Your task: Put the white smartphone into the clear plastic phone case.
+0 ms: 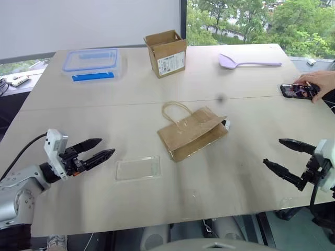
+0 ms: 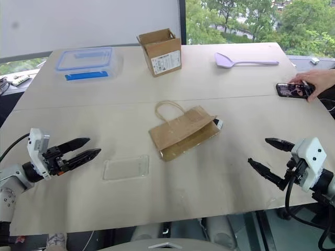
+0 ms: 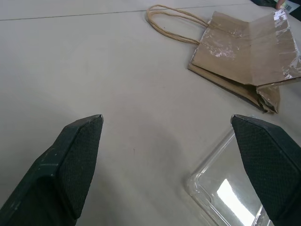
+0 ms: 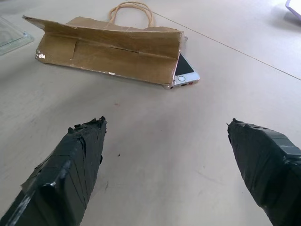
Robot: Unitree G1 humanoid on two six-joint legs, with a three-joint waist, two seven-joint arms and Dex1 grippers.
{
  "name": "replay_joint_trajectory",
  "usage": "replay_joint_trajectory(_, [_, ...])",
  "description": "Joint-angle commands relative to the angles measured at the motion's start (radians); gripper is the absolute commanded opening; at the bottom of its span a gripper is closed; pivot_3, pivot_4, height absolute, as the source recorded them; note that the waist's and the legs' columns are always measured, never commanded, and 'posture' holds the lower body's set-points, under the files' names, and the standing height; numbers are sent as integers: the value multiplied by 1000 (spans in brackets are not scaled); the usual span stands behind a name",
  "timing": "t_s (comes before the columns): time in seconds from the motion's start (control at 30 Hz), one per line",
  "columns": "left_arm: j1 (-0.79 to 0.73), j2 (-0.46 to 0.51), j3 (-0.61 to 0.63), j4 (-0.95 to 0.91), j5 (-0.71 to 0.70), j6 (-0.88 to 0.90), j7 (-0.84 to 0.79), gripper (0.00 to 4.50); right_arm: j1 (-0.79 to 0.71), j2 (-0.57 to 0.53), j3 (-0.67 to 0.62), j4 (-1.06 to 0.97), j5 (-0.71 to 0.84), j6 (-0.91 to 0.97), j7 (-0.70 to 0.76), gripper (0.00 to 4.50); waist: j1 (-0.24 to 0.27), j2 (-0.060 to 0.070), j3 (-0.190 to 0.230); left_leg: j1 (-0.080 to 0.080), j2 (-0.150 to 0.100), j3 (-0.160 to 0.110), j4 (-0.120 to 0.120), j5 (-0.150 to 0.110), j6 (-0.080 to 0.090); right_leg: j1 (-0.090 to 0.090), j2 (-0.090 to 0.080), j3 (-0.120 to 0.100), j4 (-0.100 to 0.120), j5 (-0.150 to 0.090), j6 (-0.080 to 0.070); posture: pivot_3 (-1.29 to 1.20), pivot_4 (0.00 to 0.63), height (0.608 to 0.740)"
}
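Lying flat near the front edge of the pale tabletop (image 1: 131,94), the clear plastic phone case (image 1: 137,168) rests with its long axis running left to right, open side up, just ahead of the left pincer (image 1: 97,148), whose two black fingers are spread with nothing between them. Mid-table, a brown paper bag (image 1: 192,133) lies on its side, handles toward the far edge and its mouth toward the right; the white smartphone (image 4: 184,72) pokes out from under the bag's right end, only its home-button end showing, screen up, its long axis continuing under the bag. The right pincer (image 1: 284,153) hovers near the front right edge, fingers likewise spread and empty, aimed toward the bag. Farther back stand an open cardboard box (image 1: 166,53), a clear storage box with a blue-rimmed lid (image 1: 93,64) at far left, and a lilac spatula (image 1: 248,62) at far right. At the right edge a person's hand (image 1: 319,82) holds a dark phone with a lit screen (image 1: 297,91).
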Motion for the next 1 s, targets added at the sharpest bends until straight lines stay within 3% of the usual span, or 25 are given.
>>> replay_joint_trajectory(0.03, [-47,8,7,-74,-39,19,11,4483,8,6,-39,-5,3,-59,40,4500,0,0,0,0,0,0,0,0,0,0,0,0,0,0,0,0,150,740])
replay_joint_trajectory(0.13, [-114,-8,-66,-270,-171,139,4,4483,42,34,-26,-21,-7,-148,100,4500,21,-2,1,-2,0,-3,1,0,0,0,0,-3,0,0,0,0,150,740])
replay_joint_trajectory(0.23, [-110,-7,-140,-400,-143,149,29,4483,91,50,-30,-40,-3,-181,135,4500,23,0,0,0,0,0,2,0,0,1,0,0,0,0,0,0,150,740])
replay_joint_trajectory(0.37, [-89,32,-334,-477,145,-17,68,4483,179,62,-51,-81,31,-198,186,4500,17,2,0,1,0,0,1,0,0,1,1,1,0,0,0,0,150,740])
replay_joint_trajectory(0.67, [-197,-128,-551,-304,360,-201,156,4483,215,70,-49,-108,28,-193,166,4500,24,2,0,2,-1,0,2,0,0,2,2,1,1,0,0,0,150,740])
replay_joint_trajectory(0.77, [-254,-197,-587,-219,411,-254,189,3640,224,69,-43,-116,18,-195,165,4500,26,2,0,1,-1,-1,2,0,0,2,2,1,0,0,0,0,150,740])
replay_joint_trajectory(0.83, [-268,-225,-599,-204,411,-265,185,2529,227,70,-44,-123,17,-192,159,4500,25,2,0,0,-1,-1,2,0,0,2,2,1,0,0,0,0,150,740])
replay_joint_trajectory(0.93, [-274,-250,-611,-189,414,-288,181,1484,231,70,-47,-130,15,-190,150,4500,22,2,0,0,-1,-1,2,0,0,2,2,1,0,0,0,0,150,740])
replay_joint_trajectory(1.0, [-276,-259,-605,-181,414,-293,184,440,235,71,-45,-134,12,-190,144,4500,22,2,0,1,-1,-1,2,0,0,2,2,1,0,0,0,0,150,740])
